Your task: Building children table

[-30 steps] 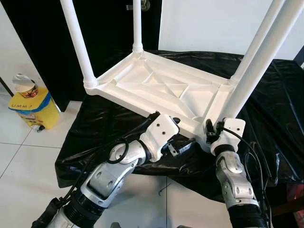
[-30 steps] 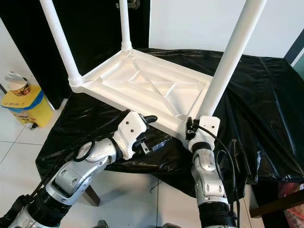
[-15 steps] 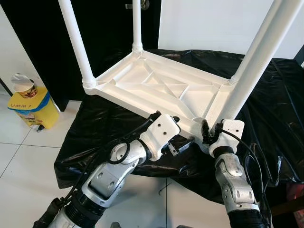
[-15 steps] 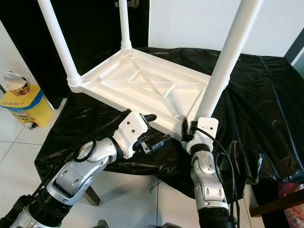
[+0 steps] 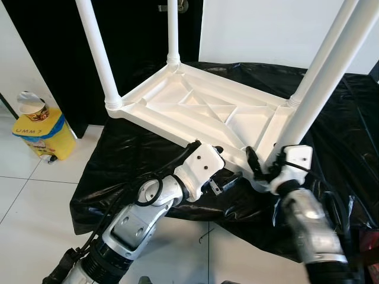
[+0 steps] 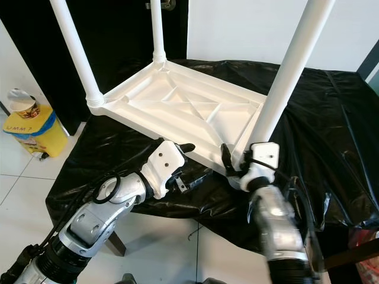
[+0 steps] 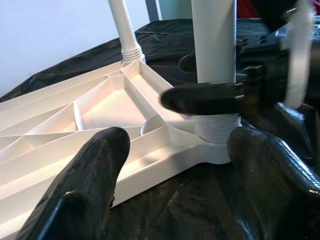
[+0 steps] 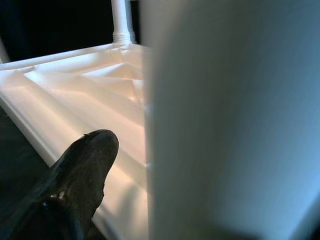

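- The children table (image 5: 207, 112) lies upside down on the worktop (image 5: 349, 118), which is covered with a black plastic sheet (image 5: 136, 154); its four white legs point up.
- The right gripper (image 5: 259, 164) is at the base of the near right leg (image 5: 308, 100), at the corner of the table closest to the robot.
- Compared with one second ago, the right wrist is turned: its white housing sits more to the right and one black finger (image 5: 251, 158) now reaches around the left side of the leg base. The right forearm is blurred, so it is moving.
- In the left wrist view, a black finger of the right gripper (image 7: 200, 97) crosses in front of the leg just above the threaded collar (image 7: 216, 127). The jaws of the right gripper seem to wrap around the leg, but how tightly they pinch it cannot be told.
- The left gripper (image 5: 228, 177) stays almost in the same place, beside the near edge of the table. Its jaws are spread wide, holding nothing, with the table edge between them in its wrist view.
- Judgement: the turning of the right wrist probably means that the last leg is being screwed into its socket. The other three legs already stand in their corners, so the building looks near its end.
- A yellow bin (image 5: 44, 127) stands on the floor, well apart at the left.
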Robot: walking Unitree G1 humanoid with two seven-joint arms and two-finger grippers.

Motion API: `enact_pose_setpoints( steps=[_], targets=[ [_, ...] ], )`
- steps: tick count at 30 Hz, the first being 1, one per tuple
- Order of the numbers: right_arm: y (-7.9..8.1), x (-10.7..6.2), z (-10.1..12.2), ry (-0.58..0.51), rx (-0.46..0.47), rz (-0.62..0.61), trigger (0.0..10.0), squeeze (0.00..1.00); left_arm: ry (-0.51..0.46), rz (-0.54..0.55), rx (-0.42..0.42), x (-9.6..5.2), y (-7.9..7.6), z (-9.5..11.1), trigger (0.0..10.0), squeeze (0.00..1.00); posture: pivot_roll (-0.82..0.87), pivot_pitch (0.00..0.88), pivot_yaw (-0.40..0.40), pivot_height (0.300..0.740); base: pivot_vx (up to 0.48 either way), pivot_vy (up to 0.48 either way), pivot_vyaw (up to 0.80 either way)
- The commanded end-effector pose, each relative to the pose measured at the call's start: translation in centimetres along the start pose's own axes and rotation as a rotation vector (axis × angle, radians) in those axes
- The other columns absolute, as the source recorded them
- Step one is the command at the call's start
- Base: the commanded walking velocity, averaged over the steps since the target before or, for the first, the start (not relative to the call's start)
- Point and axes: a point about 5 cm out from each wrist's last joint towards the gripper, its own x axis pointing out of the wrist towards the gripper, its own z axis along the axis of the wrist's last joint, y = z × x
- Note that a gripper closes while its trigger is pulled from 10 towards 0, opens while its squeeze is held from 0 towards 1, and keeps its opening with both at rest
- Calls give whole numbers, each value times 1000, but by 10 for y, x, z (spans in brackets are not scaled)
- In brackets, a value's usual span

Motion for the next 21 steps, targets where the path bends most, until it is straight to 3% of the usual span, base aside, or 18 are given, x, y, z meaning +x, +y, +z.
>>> enact_pose_setpoints(
  steps=[1,9,20,21],
  targets=[
    [-3,-5,-8,39,28,76,10000,0,-12,-16,15,-2,-2,2,10000,0,26,15,-68,740,0,0,0],
    [-16,-4,-15,92,-40,223,10000,0,-10,-29,16,-2,-2,2,10000,0,28,9,-54,740,0,0,0],
    [-22,6,-16,101,-83,311,10000,0,-9,-38,18,-3,-2,3,10000,0,31,11,-48,740,0,0,0],
    [-22,8,-16,101,-86,318,6157,0,-8,-40,17,-3,-3,3,10000,0,31,12,-47,740,0,0,0]
  ],
)
